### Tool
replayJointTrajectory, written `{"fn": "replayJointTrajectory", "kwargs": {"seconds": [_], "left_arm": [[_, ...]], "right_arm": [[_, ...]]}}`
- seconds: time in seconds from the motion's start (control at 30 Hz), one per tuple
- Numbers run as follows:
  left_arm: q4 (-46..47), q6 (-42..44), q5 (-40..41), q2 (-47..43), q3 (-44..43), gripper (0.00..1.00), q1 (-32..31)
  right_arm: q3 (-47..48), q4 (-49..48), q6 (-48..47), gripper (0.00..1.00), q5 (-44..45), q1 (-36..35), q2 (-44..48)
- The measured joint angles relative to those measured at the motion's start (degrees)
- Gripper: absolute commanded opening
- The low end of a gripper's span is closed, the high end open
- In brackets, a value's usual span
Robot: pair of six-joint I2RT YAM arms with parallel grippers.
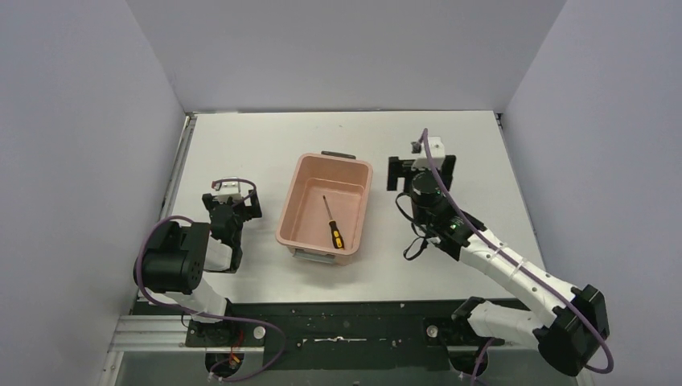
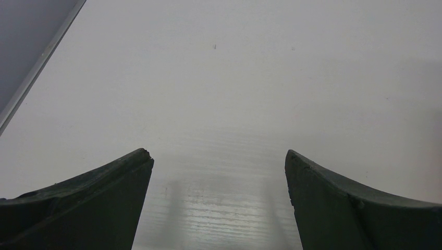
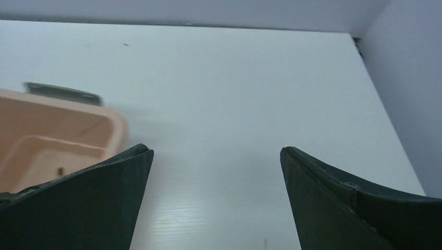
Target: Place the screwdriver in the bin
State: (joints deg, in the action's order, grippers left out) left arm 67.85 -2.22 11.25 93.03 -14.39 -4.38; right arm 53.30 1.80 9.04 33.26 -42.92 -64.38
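Screwdriver inside bin; left tool, right tool spread wide, flanking bin

No text, label, brand, number or sign legible in any view. Bin: plain pink plastic, no print visible from top or right wrist view. Screwdriver: yellow-and-black handle, any marking too small to read. Table: white surface, only tiny dark specks toward far edge in wrist views, not characters.
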Motion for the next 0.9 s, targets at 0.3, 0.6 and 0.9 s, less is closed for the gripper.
{"fn": "replayJointTrajectory", "kwargs": {"seconds": [0.3,0.6,0.9], "left_arm": [[0.0,0.0,0.0,0.0,0.0,0.97,0.0],[0.0,0.0,0.0,0.0,0.0,0.97,0.0],[0.0,0.0,0.0,0.0,0.0,0.97,0.0]], "right_arm": [[-28.3,-13.6,-0.8,1.0,-2.2,18.9,7.2],[-37.0,-21.9,-0.5,1.0,-3.8,19.3,6.4],[-36.9,-24.6,-0.5,1.0,-5.6,19.3,4.5]]}}
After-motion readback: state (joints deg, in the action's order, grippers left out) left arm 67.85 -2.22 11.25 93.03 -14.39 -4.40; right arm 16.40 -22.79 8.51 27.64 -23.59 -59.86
